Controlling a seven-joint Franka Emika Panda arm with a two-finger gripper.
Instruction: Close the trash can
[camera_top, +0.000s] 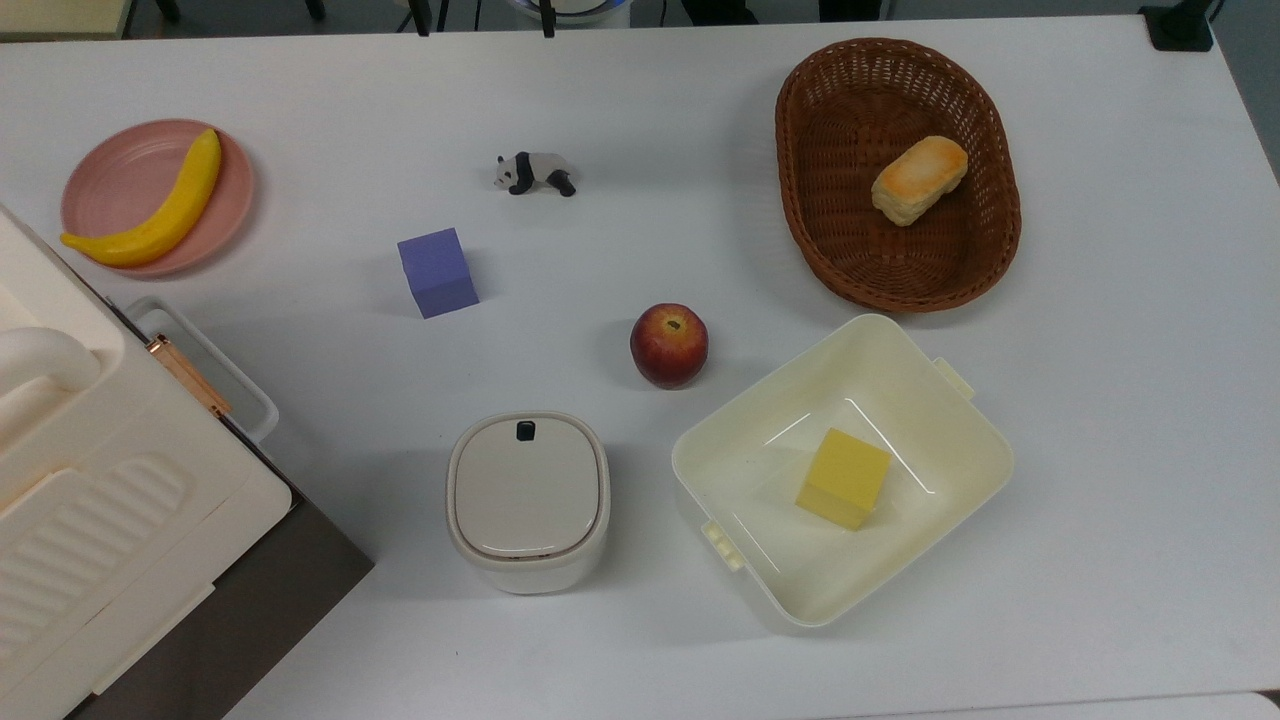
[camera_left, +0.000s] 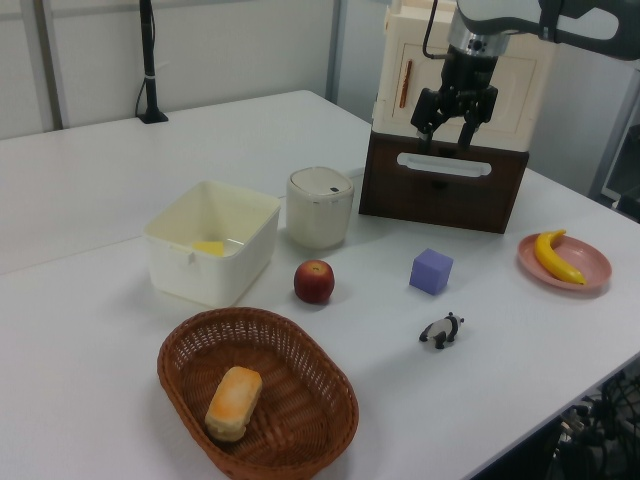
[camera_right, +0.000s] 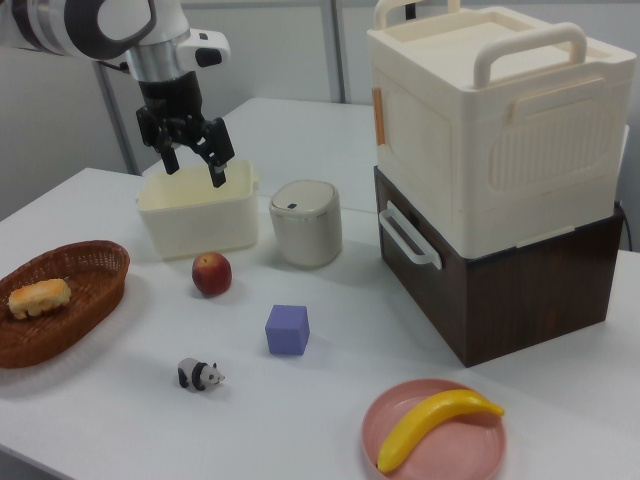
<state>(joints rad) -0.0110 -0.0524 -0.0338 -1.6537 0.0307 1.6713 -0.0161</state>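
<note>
The trash can (camera_top: 527, 500) is a small off-white bin standing near the table's front edge in the top view. Its beige-grey lid lies flat on the rim, with the black button (camera_top: 525, 430) facing the apple. It also stands to the left of the stacked boxes in the left view (camera_left: 319, 205) and beside them in the right view (camera_right: 306, 222). My gripper (camera_left: 442, 133) hangs high above the table, open and holding nothing. In the right view the gripper (camera_right: 194, 171) is up and to the left of the bin, well apart from it.
A red apple (camera_top: 668, 345) and a cream square tub (camera_top: 960, 400) holding a yellow block flank the bin. A purple cube (camera_top: 437, 271), a toy panda (camera_top: 534, 172), a wicker basket (camera_top: 800, 200) with bread, a pink plate (camera_top: 110, 180) with a banana and the stacked big boxes (camera_right: 490, 170) stand around.
</note>
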